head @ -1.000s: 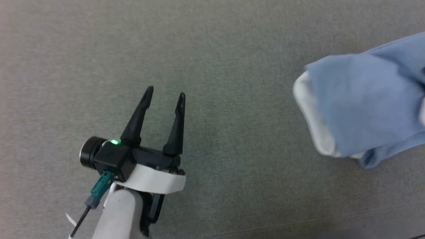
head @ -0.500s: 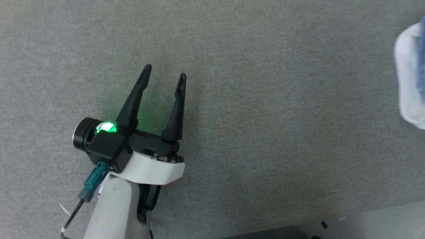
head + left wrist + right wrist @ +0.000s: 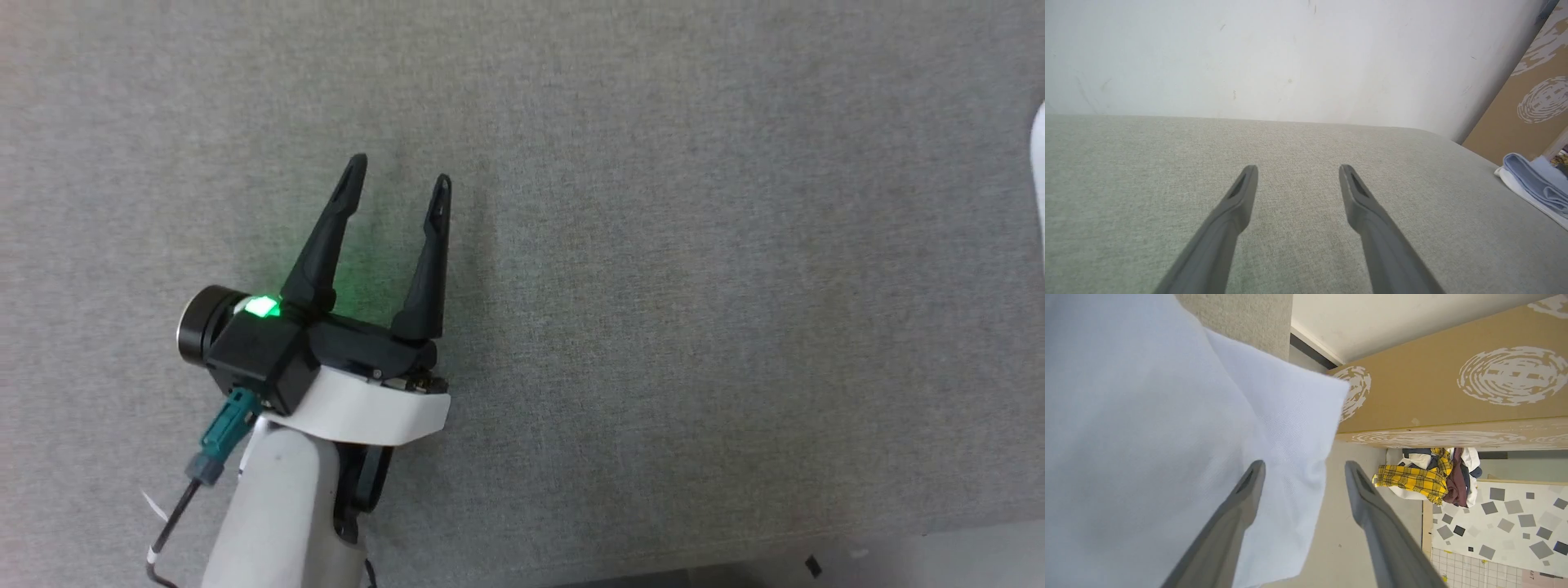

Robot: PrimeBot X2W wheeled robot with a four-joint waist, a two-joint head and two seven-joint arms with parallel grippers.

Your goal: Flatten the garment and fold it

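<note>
Checking head view first: your left gripper [image 3: 399, 173] hovers over bare grey worktop [image 3: 694, 286], fingers spread, nothing btwn them. A white sliver at the far right edge is prob. the shirt [image 3: 1038, 180], well apart from that gripper.

Left wrist view: left gripper [image 3: 1299, 171] fingers wide, empty. The shirt [image 3: 1533, 179] lies in stacked blue layers w/ white underneath at the worktop's right edge, near a box [image 3: 1527, 102].

Right wrist view: right gripper [image 3: 1304, 467] fingers stand apart, clamping nothing. The shirt [image 3: 1147, 416] takes up the left side, its edge running past the left finger. A clothes pile [image 3: 1425, 477] sits on the floor beyond.

Judgement: folding looks done; you're at the let-go step. Next move calls for backing the right arm off straight, w/o a fingertip snagging the top layer, then checking the stack sits fully on the worktop.
</note>
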